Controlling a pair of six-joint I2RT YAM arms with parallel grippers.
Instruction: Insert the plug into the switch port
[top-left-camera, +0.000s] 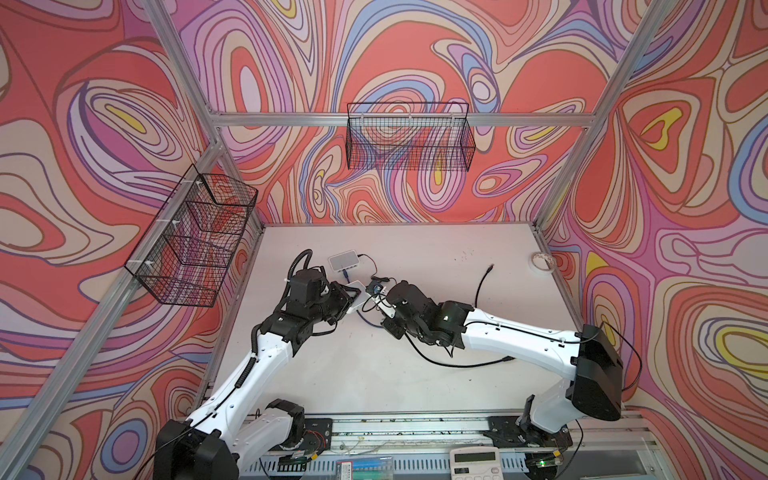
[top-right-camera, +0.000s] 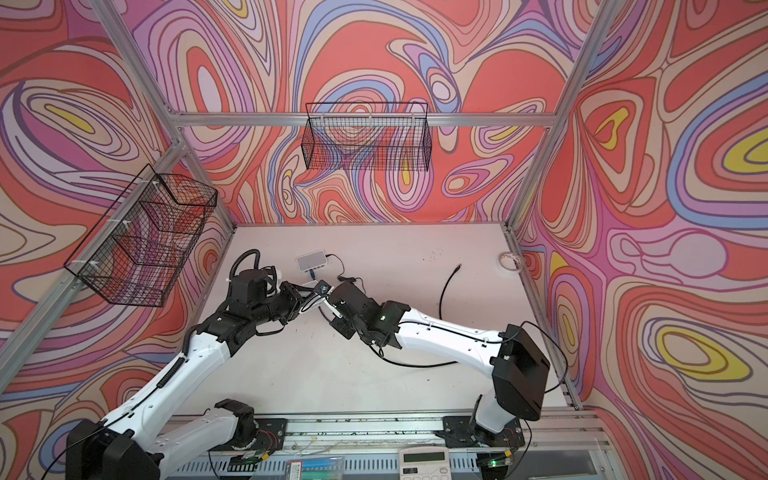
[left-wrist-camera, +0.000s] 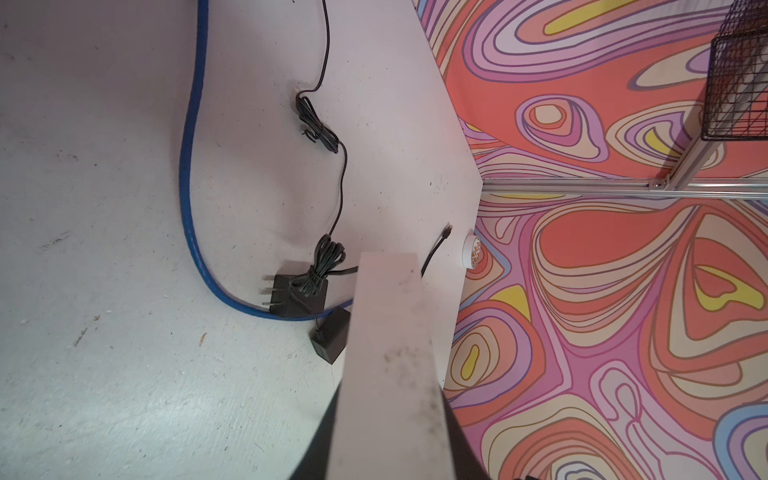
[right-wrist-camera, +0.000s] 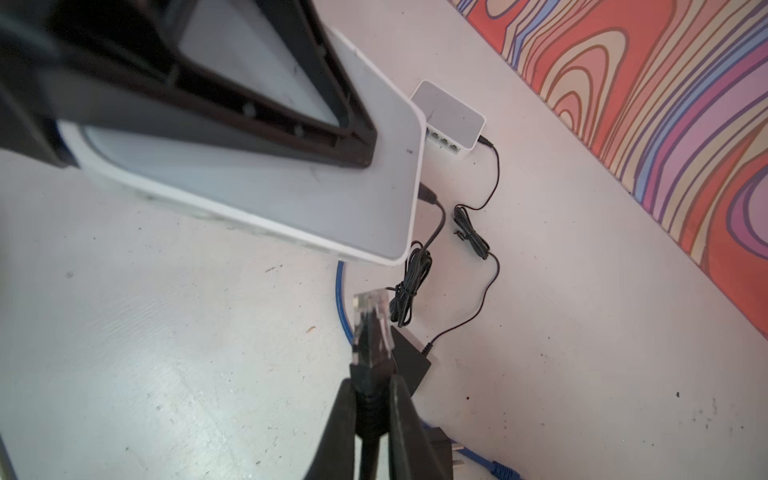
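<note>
My left gripper (left-wrist-camera: 390, 432) is shut on a white switch (right-wrist-camera: 257, 195), held tilted above the table; in both top views the switch (top-left-camera: 358, 296) sits mid-table between the arms. Its ports do not show. My right gripper (right-wrist-camera: 371, 376) is shut on the black boot of a clear plug (right-wrist-camera: 371, 320) on a black cable. The plug points at the held switch's near corner, a short gap away. In a top view the right gripper (top-left-camera: 371, 300) meets the left gripper (top-left-camera: 352, 297) at the switch.
A second white switch (top-left-camera: 343, 261) lies further back with a blue cable (left-wrist-camera: 187, 187) plugged in. Two black power adapters (left-wrist-camera: 297, 295) with bundled cords lie under the grippers. A tape roll (top-left-camera: 542, 262), the black cable's loose end (top-left-camera: 482, 286) and wall baskets (top-left-camera: 409, 139) are around.
</note>
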